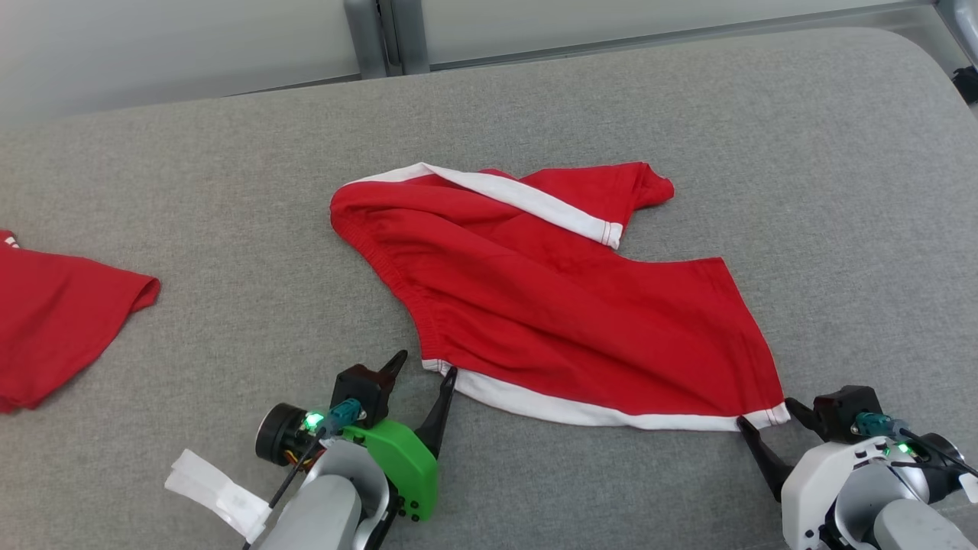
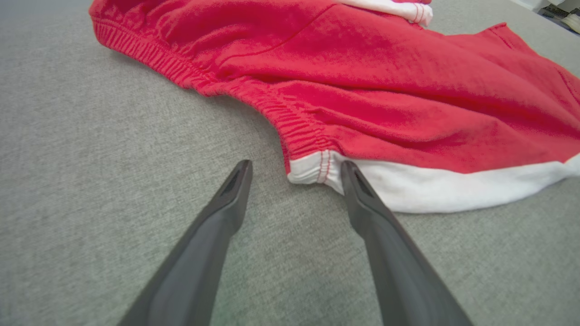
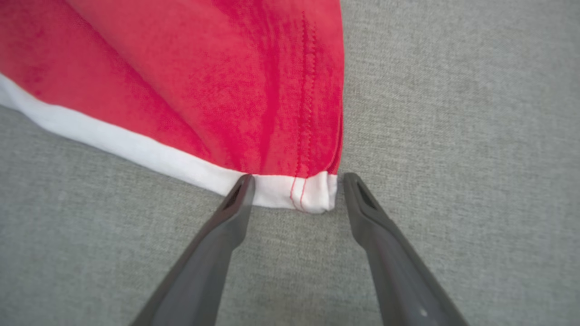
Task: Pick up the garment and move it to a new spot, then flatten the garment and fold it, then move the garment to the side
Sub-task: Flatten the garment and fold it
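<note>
A red pair of shorts with white side stripes (image 1: 550, 305) lies loosely spread on the grey surface, one leg folded over at the back. My left gripper (image 1: 424, 367) is open at its near left corner, where the elastic waistband meets the white stripe (image 2: 317, 170); the corner sits between the fingertips. Open too, my right gripper (image 1: 764, 416) brackets the near right corner, with the white hem end (image 3: 299, 194) between its fingers (image 3: 235, 199).
A second red garment (image 1: 53, 321) lies at the left edge of the grey padded surface (image 1: 229, 191). The surface's far edge meets a pale wall with a metal post (image 1: 382, 34). A dark object sits at the far right edge (image 1: 966, 80).
</note>
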`<state>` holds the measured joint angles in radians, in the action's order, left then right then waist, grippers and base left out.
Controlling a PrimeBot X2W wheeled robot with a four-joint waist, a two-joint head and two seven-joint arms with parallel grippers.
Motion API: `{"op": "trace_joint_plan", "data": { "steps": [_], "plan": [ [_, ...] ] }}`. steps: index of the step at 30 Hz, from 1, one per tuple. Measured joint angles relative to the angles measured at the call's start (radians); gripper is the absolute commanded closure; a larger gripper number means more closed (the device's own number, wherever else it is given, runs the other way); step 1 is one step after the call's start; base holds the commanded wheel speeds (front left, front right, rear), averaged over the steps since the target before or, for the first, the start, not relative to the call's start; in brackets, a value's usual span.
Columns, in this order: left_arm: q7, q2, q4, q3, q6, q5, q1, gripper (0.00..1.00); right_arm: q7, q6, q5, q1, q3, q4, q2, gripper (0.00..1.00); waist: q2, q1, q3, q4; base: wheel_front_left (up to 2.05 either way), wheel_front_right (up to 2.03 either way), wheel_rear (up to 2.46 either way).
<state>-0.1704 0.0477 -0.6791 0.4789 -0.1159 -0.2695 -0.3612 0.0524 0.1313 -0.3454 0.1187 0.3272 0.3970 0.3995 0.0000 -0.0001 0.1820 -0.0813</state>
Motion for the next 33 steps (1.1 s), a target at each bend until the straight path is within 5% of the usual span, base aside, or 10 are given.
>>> {"op": "trace_joint_plan", "data": {
  "steps": [3, 5, 7, 8, 9, 11, 21, 25, 28, 33],
  "plan": [
    [-0.004, 0.0, -0.025, 0.016, -0.006, -0.025, -0.017, 0.07, 0.0, 0.0, -0.005, 0.008, 0.007, 0.002, 0.0, 0.0, 0.0, 0.0, 0.003, -0.004, 0.0, 0.0, 0.0],
    [-0.016, 0.0, -0.039, 0.031, -0.007, -0.033, -0.03, 0.5, 0.0, 0.0, -0.01, 0.011, 0.012, 0.003, 0.0, 0.0, 0.0, 0.0, 0.004, -0.007, 0.0, 0.0, 0.0],
    [-0.019, 0.0, -0.052, 0.043, -0.008, -0.039, -0.037, 0.8, -0.006, 0.0, -0.014, 0.014, 0.012, 0.006, -0.002, 0.0, 0.0, 0.0, 0.003, -0.01, 0.0, 0.0, 0.0],
    [-0.022, 0.0, -0.062, 0.052, -0.008, -0.045, -0.041, 1.0, -0.007, 0.0, -0.019, 0.016, 0.016, 0.009, -0.003, 0.38, 0.0, 0.0, 0.003, -0.011, 0.0, 0.0, 0.0],
    [-0.022, 0.0, -0.069, 0.059, -0.009, -0.048, -0.044, 1.0, -0.007, 0.0, -0.022, 0.017, 0.017, 0.011, -0.004, 0.66, 0.0, 0.0, 0.001, -0.012, 0.0, 0.0, 0.0],
    [-0.026, 0.0, -0.081, 0.072, -0.012, -0.056, -0.047, 1.0, -0.011, 0.0, -0.032, 0.022, 0.032, 0.014, -0.007, 1.0, 0.0, 0.0, -0.002, -0.014, 0.0, 0.0, 0.0],
    [-0.005, 0.045, 0.063, 0.11, -0.013, -0.182, 0.008, 1.0, -0.06, 0.0, -0.225, 0.013, -0.017, -0.116, 0.009, 1.0, 0.0, 0.0001, -0.045, -0.019, 0.0, 0.0, 0.0],
    [0.103, 0.159, 0.404, 0.172, -0.013, -0.267, 0.066, 1.0, -0.073, 0.0, -0.412, -0.047, -0.087, -0.362, 0.053, 1.0, 0.0, 0.0, -0.063, -0.011, 0.0, 0.0, 0.0],
    [0.278, 0.314, 0.928, 0.127, -0.012, -0.401, 0.094, 1.0, -0.079, -0.001, -0.582, -0.071, -0.239, -0.667, 0.13, 1.0, 0.0, 0.0001, -0.057, 0.003, 0.0, 0.0, 0.0],
    [0.475, 0.379, 1.212, 0.02, 0.029, -0.556, -0.031, 1.0, -0.024, 0.0, -0.677, -0.018, -0.364, -0.839, 0.185, 1.0, 0.0, 0.0, -0.02, 0.009, 0.0, 0.0, 0.0]
  ]
}}
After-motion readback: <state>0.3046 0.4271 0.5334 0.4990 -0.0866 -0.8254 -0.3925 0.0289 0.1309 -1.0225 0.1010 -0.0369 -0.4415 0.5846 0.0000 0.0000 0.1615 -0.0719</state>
